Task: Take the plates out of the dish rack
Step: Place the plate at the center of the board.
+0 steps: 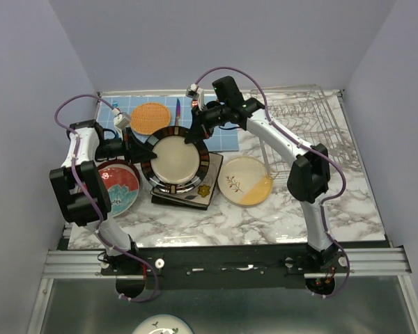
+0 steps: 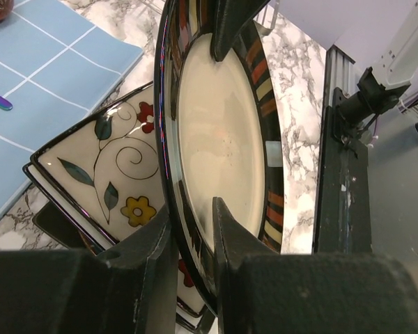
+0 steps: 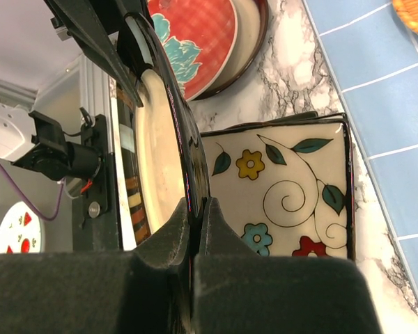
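Left claw (image 2: 192,216): clenched on the rim of the striped plate (image 1: 175,158), at about its 9 o'clock in the top view. One finger is on the face, one is on the underside, and no gap shows in my wrist view.

Red plate (image 1: 118,186): lies flat on the table (image 1: 216,223) at 8 o'clock from the striped plate, on another dark-rimmed plate.

Striped plate: mid-table, tilted with its face towards the front, held over the square plate (image 1: 184,197). Cannot tell whether the two touch.

Square plate: flowered, top of a short stack.

Right claw (image 3: 197,205): pinched tight on the same rim at about 1 o'clock, about a third of the way round from my left.

Cream plate (image 1: 245,181): flat on the table at 4 o'clock from the striped plate, clear of it.

Rack (image 1: 313,118): far right, at 2 o'clock. Cannot tell whether any plate is left in it.

Handling, my judgement:
- The striped plate is glazed ceramic, so stiff, fairly heavy and brittle.
- The glaze is slick under my pads.
- The rim is the only purchase. A pinch well in from the lip should hold better than one on the edge.
- Two grips share the weight, so both claws must travel together or the rim twists out.
- The plate should go down flat and slowly. A rim knock on the square plate could chip either.
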Controlling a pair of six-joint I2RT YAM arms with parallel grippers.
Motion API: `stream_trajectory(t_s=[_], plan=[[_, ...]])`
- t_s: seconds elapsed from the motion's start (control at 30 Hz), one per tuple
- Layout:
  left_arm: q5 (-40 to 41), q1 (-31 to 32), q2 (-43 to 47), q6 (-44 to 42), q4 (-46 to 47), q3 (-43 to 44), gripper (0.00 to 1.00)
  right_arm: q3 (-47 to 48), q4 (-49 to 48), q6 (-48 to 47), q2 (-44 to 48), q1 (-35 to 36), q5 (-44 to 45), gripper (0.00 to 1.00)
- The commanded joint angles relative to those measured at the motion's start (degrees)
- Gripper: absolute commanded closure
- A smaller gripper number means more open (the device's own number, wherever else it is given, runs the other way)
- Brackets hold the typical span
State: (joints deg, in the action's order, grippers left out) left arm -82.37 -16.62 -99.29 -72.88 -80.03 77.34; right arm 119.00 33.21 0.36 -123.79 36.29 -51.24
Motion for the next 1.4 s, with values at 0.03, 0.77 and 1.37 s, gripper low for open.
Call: stream_trajectory(t_s=[0.03, 0.77, 1.37], plan=[[2.56, 1.86, 3.66, -4.73, -6.81, 1.41, 1.00, 2.99, -1.13, 2.10, 2.41, 0.09, -10.37, 0.86], [3.09, 0.01, 3.14, -2.97, -6.81, 3.87, 1.00, 2.99, -0.70, 1.58, 1.36, 0.09, -9.05, 0.59], [0.54, 0.54, -8.38, 11.53, -6.81, 17.75, 1.00, -1.23, 0.36, -1.33, 2.59, 0.18, -9.49, 0.59]])
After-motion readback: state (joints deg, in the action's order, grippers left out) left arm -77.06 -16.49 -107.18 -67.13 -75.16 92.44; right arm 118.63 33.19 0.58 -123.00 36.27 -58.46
